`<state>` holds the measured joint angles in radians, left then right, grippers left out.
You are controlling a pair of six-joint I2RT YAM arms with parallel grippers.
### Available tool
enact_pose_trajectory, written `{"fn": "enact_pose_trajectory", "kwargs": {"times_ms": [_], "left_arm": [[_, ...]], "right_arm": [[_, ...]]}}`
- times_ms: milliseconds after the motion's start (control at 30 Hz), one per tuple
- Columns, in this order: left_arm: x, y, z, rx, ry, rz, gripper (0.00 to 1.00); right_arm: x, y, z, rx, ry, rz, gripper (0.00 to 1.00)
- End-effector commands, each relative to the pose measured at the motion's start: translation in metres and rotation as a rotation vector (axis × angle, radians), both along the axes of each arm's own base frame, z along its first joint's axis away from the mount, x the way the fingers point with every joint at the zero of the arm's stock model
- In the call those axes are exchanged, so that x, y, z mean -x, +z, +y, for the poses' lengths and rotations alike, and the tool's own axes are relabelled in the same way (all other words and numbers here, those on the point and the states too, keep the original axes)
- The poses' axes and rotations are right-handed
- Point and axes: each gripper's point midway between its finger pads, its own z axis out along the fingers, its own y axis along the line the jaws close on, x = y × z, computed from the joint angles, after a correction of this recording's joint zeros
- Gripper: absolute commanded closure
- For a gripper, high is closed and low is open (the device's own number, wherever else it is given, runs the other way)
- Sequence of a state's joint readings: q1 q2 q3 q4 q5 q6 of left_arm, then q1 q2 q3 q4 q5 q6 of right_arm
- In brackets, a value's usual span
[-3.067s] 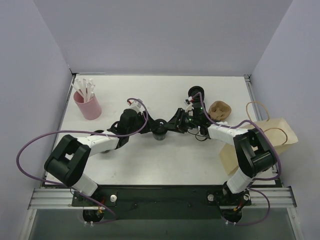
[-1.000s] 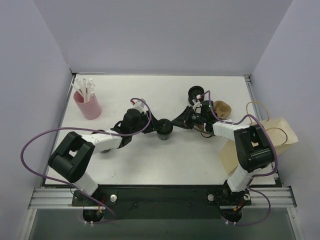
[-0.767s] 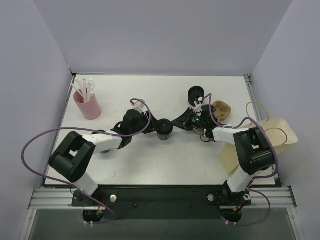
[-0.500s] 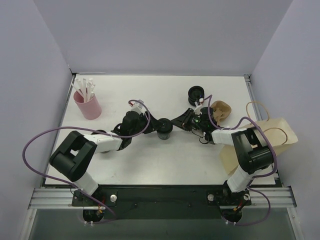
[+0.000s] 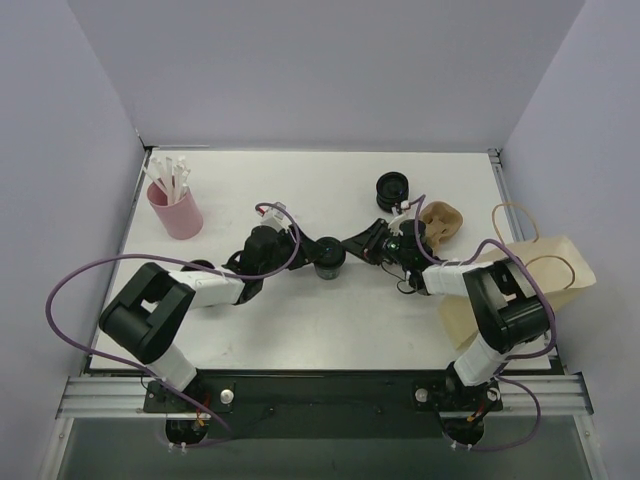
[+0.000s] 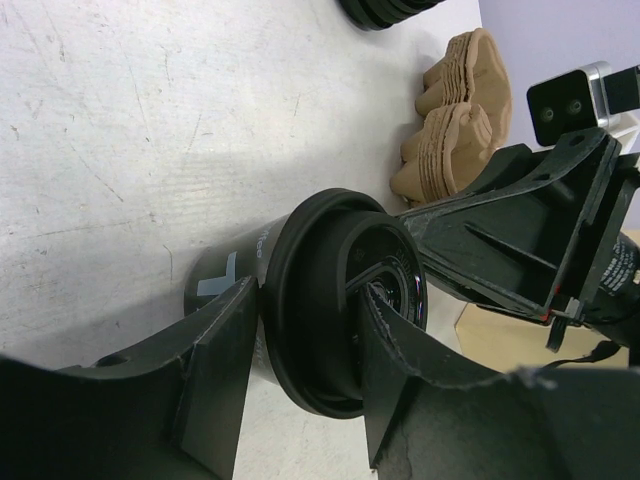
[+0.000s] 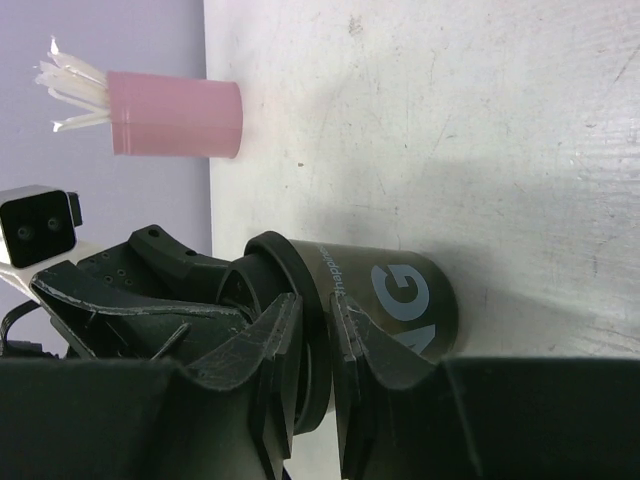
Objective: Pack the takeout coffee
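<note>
A coffee cup stands on the desk between the pincers: left pincer clasps its lid to steady it, right pincer nips the lid rim, probably seating it

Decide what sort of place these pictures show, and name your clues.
Probably a robot test cell staged as a coffee counter: a white table boxed in by plain panels, with a takeout coffee, a pink cup of white sticks and a brown paper bag.
</note>
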<state>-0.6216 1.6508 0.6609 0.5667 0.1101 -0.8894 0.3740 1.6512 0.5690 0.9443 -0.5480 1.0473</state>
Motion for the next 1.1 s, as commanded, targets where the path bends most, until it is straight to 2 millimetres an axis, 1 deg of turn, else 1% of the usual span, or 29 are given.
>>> {"fn": "enact_pose_trajectory", "kwargs": {"times_ms": [0, 67, 100, 133, 200, 400, 533, 700, 833, 900, 1067], "left_arm": [[0.135, -0.169, 0.104, -0.565, -0.05, 0.557, 0.49], [0.137, -0.172, 0.105, -0.572, -0.049, 0.564, 0.49], [0.137, -0.173, 0.105, -0.572, -0.046, 0.566, 0.5], [0.138, -0.174, 0.106, -0.574, -0.046, 0.572, 0.5], [0.139, -0.176, 0.106, -0.573, -0.043, 0.573, 0.49], [0.138, -0.176, 0.107, -0.583, -0.042, 0.575, 0.5], [0.136, -0.175, 0.107, -0.585, -0.04, 0.572, 0.5], [0.135, -0.174, 0.107, -0.589, -0.041, 0.573, 0.5], [0.135, -0.173, 0.107, -0.598, -0.043, 0.573, 0.5], [0.134, -0.171, 0.108, -0.601, -0.041, 0.569, 0.5], [0.133, -0.169, 0.107, -0.6, -0.038, 0.566, 0.5]], "right_arm": [[0.039, -0.016, 0.016, 0.082, 0.145, 0.148, 0.8], [0.035, 0.0, 0.019, 0.059, 0.153, 0.13, 0.78], [0.029, 0.011, 0.021, 0.052, 0.155, 0.108, 0.77], [0.03, 0.014, 0.022, 0.052, 0.16, 0.114, 0.77], [0.024, 0.026, 0.024, 0.046, 0.167, 0.089, 0.76], [0.016, 0.046, 0.018, 0.028, 0.174, 0.057, 0.75], [0.015, 0.052, 0.013, 0.029, 0.179, 0.049, 0.74], [0.017, 0.051, 0.007, 0.053, 0.184, 0.05, 0.72], [0.024, 0.041, 0.0, 0.103, 0.176, 0.069, 0.72], [0.03, 0.032, -0.006, 0.135, 0.162, 0.103, 0.73], [0.035, 0.024, -0.01, 0.167, 0.156, 0.113, 0.74]]}}
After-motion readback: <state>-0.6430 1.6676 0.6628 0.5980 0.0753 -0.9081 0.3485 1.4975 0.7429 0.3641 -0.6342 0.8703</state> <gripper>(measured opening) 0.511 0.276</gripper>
